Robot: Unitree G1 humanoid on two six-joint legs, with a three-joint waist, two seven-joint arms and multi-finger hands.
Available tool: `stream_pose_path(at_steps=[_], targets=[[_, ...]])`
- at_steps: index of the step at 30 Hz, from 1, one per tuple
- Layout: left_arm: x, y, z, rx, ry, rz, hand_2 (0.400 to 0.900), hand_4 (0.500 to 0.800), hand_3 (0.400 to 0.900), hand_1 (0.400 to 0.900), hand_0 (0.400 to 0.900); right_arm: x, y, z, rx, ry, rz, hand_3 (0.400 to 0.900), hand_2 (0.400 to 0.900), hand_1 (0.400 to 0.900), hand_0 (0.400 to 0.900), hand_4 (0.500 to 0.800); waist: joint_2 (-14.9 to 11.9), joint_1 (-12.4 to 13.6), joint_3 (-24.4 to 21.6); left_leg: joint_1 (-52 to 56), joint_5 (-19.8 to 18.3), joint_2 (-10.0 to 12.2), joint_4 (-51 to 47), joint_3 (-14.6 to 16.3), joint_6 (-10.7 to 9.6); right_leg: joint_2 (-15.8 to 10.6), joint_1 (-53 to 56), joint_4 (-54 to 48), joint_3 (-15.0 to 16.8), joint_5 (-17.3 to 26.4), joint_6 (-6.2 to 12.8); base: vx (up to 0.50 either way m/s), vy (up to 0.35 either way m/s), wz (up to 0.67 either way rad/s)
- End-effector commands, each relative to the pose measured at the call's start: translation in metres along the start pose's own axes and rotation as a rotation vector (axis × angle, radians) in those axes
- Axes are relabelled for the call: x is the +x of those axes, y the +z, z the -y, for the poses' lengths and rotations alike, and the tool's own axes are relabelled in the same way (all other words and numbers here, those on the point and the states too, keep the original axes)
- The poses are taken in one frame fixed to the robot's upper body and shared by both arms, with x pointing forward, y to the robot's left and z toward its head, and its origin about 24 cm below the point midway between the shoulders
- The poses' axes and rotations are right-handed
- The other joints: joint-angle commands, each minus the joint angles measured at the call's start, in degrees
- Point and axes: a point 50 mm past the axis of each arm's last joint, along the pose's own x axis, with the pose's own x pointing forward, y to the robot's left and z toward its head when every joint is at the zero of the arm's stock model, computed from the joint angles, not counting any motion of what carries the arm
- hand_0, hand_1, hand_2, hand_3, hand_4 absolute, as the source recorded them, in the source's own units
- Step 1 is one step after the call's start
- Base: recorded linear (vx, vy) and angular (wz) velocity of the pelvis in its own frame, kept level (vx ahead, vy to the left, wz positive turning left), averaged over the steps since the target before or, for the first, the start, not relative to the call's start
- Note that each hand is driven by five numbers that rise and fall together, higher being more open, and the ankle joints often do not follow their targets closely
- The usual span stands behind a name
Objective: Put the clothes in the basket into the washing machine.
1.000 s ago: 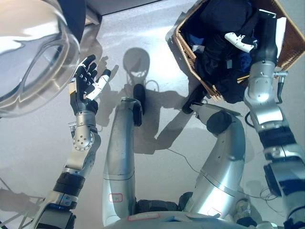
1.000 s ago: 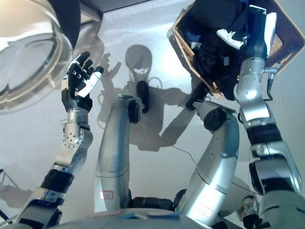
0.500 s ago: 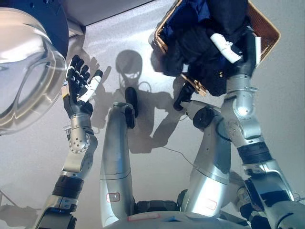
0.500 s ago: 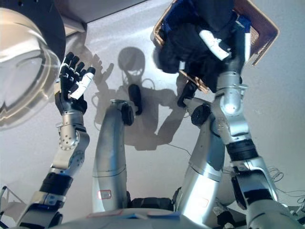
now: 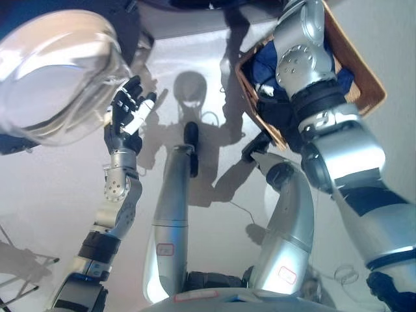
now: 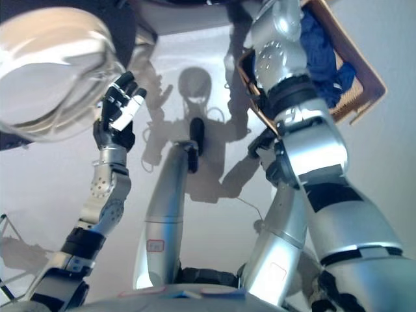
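A wicker basket (image 5: 367,88) stands on the floor at the upper right. It holds blue clothes (image 6: 322,55) and a dark garment (image 5: 281,112) at its near edge. The washing machine's round glass door (image 5: 62,75) hangs open at the upper left, with its dark blue rim behind the glass. My left hand (image 5: 127,117) is raised beside the door, fingers straight and empty. My right arm (image 5: 305,58) reaches up across the basket and leaves the view at the top, so its hand is hidden. The dark rim of the washing machine's opening shows along the top edge.
The pale floor (image 5: 52,195) stretches between the washing machine and the basket. A thin metal frame (image 5: 23,263) stands at the lower left.
My right arm has risen from the basket and its hand has left the view at the top. The big dark bundle is gone from the basket. The camera has shifted.
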Motion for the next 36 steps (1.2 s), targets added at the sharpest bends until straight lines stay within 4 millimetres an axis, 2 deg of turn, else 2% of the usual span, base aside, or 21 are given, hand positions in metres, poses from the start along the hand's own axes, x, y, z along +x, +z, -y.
stream_pose_path(at_steps=[1, 4, 7, 11, 12, 13, 14, 15, 16, 17, 27, 36], targets=[[-0.002, 0.006, -0.006, 0.024, -0.025, 0.072, 0.900, 0.800, 0.900, 0.900, 0.900, 0.003, 0.000, 0.037, -0.058, -0.074, 0.010, 0.400, 0.400, 0.400, 0.400, 0.500, 2.10, 3.81, -14.27, -7.00, 2.12, -3.54, -3.22, 0.11, 0.61, -0.81, -8.48, 3.63, -1.96, -4.07, 8.98, 0.06, -0.132, 0.53], [-0.001, 0.006, 0.000, 0.048, -0.084, 0.072, 0.900, 0.800, 0.900, 0.900, 0.900, 0.008, 0.012, 0.060, -0.068, -0.140, 0.012, 0.400, 0.400, 0.400, 0.400, 0.500, 2.66, 5.58, -14.18, -7.11, 2.22, -4.59, -2.77, -0.82, 0.61, -1.85, -8.23, 4.83, -2.61, -4.89, 9.26, 0.07, -0.104, 0.46], [-0.002, 0.005, 0.003, 0.067, -0.129, 0.065, 0.900, 0.800, 0.900, 0.900, 0.900, 0.013, 0.027, 0.077, -0.160, -0.173, 0.020, 0.400, 0.400, 0.400, 0.400, 0.500, 3.20, 7.27, -14.18, -7.57, 2.32, -5.51, -2.27, -1.65, 0.55, -3.19, -8.19, 6.07, -3.18, -5.62, 9.52, 0.06, -0.080, 0.39], [-0.004, 0.005, 0.004, 0.061, -0.145, 0.062, 0.900, 0.800, 0.900, 0.900, 0.900, 0.016, 0.046, 0.082, -0.152, -0.188, 0.064, 0.400, 0.400, 0.400, 0.400, 0.500, 3.76, 8.60, -14.16, -8.21, 2.32, -6.22, -1.66, -2.23, 0.38, -4.34, -8.41, 7.39, -3.51, -6.44, 9.66, 0.05, -0.059, 0.26], [-0.004, 0.005, 0.004, 0.063, -0.148, 0.060, 0.900, 0.800, 0.900, 0.900, 0.900, 0.017, 0.051, 0.083, -0.157, -0.184, 0.076, 0.425, 0.425, 0.425, 0.425, 0.515, 3.88, 8.93, -14.12, -8.37, 2.33, -6.29, -1.59, -2.33, 0.34, -4.64, -8.49, 7.79, -3.58, -6.72, 9.68, 0.04, -0.046, 0.18], [-0.005, 0.004, 0.005, 0.063, -0.152, 0.056, 0.900, 0.800, 0.900, 0.900, 0.900, 0.017, 0.055, 0.083, -0.155, -0.182, 0.087, 0.425, 0.425, 0.425, 0.425, 0.515, 4.05, 9.15, -14.11, -8.50, 2.30, -6.44, -1.46, -2.37, 0.33, -4.86, -8.55, 8.10, -3.56, -6.86, 9.71, 0.05, -0.027, 0.14], [-0.006, 0.003, 0.005, 0.059, -0.155, 0.052, 0.900, 0.800, 0.900, 0.900, 0.900, 0.018, 0.057, 0.084, -0.142, -0.180, 0.096, 0.592, 0.592, 0.592, 0.592, 0.615, 4.17, 9.28, -14.14, -8.60, 2.29, -6.49, -1.37, -2.52, 0.33, -5.04, -8.63, 8.49, -3.48, -6.99, 9.77, 0.05, -0.020, 0.13], [-0.007, 0.002, 0.005, 0.057, -0.155, 0.046, 0.900, 0.800, 0.900, 0.900, 0.900, 0.017, 0.060, 0.085, -0.125, -0.180, 0.106, 0.637, 0.637, 0.637, 0.637, 0.642, 4.28, 9.37, -14.16, -8.68, 2.29, -6.54, -1.32, -2.53, 0.32, -5.18, -8.66, 8.78, -3.41, -7.12, 9.73, 0.05, -0.007, 0.08], [-0.008, 0.002, 0.006, 0.055, -0.161, 0.046, 0.900, 0.800, 0.900, 0.900, 0.900, 0.018, 0.064, 0.085, -0.115, -0.168, 0.121, 0.724, 0.724, 0.724, 0.724, 0.694, 4.26, 9.44, -14.21, -8.72, 2.31, -6.61, -1.33, -2.49, 0.28, -5.33, -8.57, 9.01, -3.47, -7.22, 9.68, 0.05, 0.004, 0.03], [-0.008, 0.001, 0.007, 0.052, -0.164, 0.043, 0.900, 0.800, 0.900, 0.900, 0.900, 0.018, 0.064, 0.084, -0.098, -0.155, 0.124, 0.900, 0.900, 0.900, 0.900, 0.800, 4.32, 9.39, -14.18, -8.72, 2.35, -6.65, -1.25, -2.50, 0.27, -5.40, -8.48, 9.18, -3.47, -7.20, 9.67, 0.04, 0.003, 0.01], [-0.010, -0.006, 0.009, 0.034, -0.167, 0.007, 0.900, 0.800, 0.900, 0.900, 0.900, 0.016, 0.065, 0.083, -0.029, -0.134, 0.161, 0.900, 0.900, 0.900, 0.900, 0.800, 4.32, 8.55, -14.02, -7.99, 2.68, -6.61, -1.09, -2.21, -0.03, -5.16, -7.55, 9.06, -3.13, -6.69, 9.47, 0.01, 0.002, -0.01], [-0.009, -0.008, 0.006, 0.046, -0.174, -0.002, 0.900, 0.800, 0.900, 0.900, 0.900, 0.012, 0.056, 0.068, 0.040, -0.036, 0.180, 0.900, 0.900, 0.900, 0.900, 0.800, 4.11, 7.51, -13.14, -4.36, 3.44, -6.26, -3.02, -1.65, -0.45, -3.98, -3.13, 6.23, -4.14, -5.24, 9.89, -0.02, 0.005, -0.02]])
